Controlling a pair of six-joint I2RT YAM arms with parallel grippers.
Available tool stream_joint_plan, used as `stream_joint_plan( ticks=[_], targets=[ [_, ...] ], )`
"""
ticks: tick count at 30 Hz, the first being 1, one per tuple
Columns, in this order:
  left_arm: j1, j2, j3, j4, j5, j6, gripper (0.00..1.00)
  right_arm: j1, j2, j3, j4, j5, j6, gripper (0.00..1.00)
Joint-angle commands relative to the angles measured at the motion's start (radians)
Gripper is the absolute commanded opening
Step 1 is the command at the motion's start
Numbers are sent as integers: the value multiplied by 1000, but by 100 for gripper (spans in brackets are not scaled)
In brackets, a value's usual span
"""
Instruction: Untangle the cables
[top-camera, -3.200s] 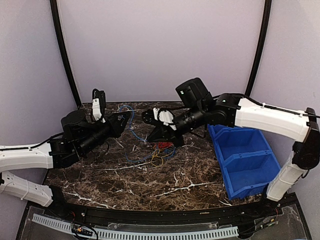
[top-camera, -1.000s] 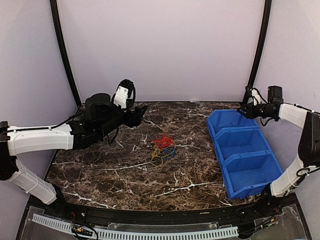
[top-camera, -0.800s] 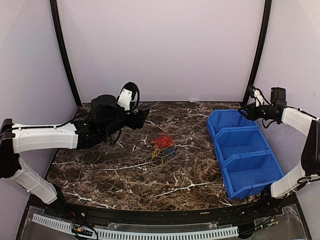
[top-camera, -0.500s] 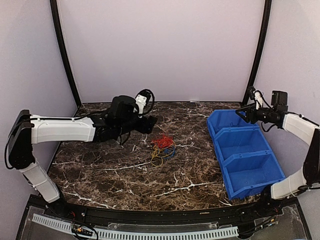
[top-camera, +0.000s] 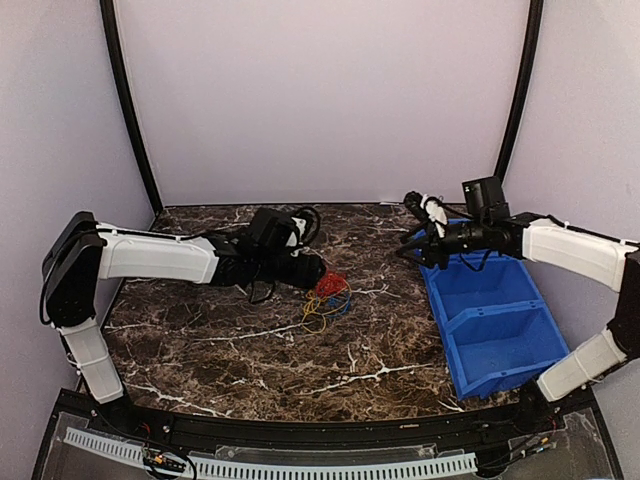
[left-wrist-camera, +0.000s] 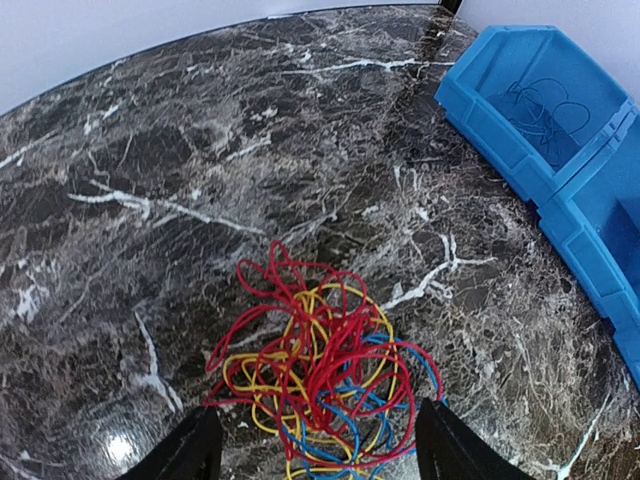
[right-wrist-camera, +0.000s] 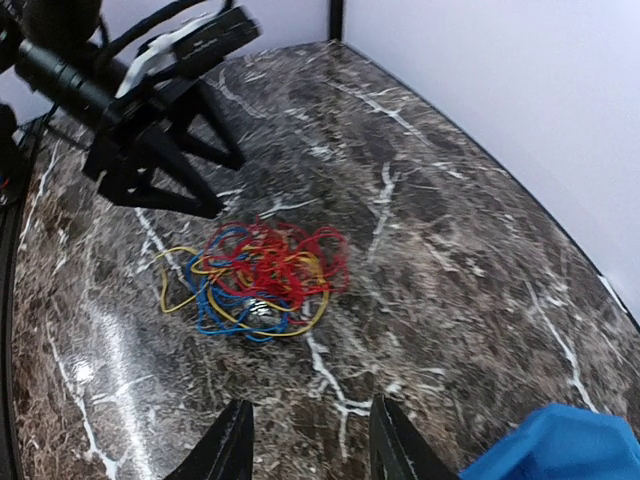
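The cables (top-camera: 327, 296) are a small knotted bundle of red, yellow and blue wires on the marble table. They also show in the left wrist view (left-wrist-camera: 325, 375) and in the right wrist view (right-wrist-camera: 255, 279). My left gripper (top-camera: 318, 272) is open and empty, its fingertips straddling the near side of the bundle (left-wrist-camera: 312, 455). My right gripper (top-camera: 413, 243) is open and empty, hovering right of the bundle and well short of it (right-wrist-camera: 308, 440). One thin blue cable (left-wrist-camera: 545, 105) lies coiled in the far compartment of the blue bin.
A blue bin (top-camera: 490, 315) with three compartments stands along the table's right side. The table's back edge meets the lavender wall. Black frame posts stand at both back corners.
My left arm has reached right and down to the bundle. My right arm has swung left from the back right corner to over the table near the bin.
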Motion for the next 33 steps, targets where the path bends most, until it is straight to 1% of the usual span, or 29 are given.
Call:
stream_joint_plan(
  ticks=[1,3,4,7,11,17,24,33],
  targets=[
    [10,-102,-115,100,16,-137,70,184,89,73,-93,129,-119,41],
    [12,-133,-158,125,7,-146,70,234,142,106,-120,156,-141,33],
    [14,-142,-174,122,-3,-141,70,255,169,123,-134,169,-150,31],
    [27,-179,-183,61,-43,-133,70,311,253,167,-153,205,-157,29],
    [32,-243,-245,62,-146,-144,70,382,318,190,-146,290,-129,33],
    [35,-354,-402,151,-183,-211,70,436,398,223,-129,372,-96,32],
    [35,-427,-455,149,-189,-237,70,456,469,245,-112,410,-86,33],
    [35,-408,-474,198,-160,-255,70,481,505,275,-109,416,-74,33]
  ],
)
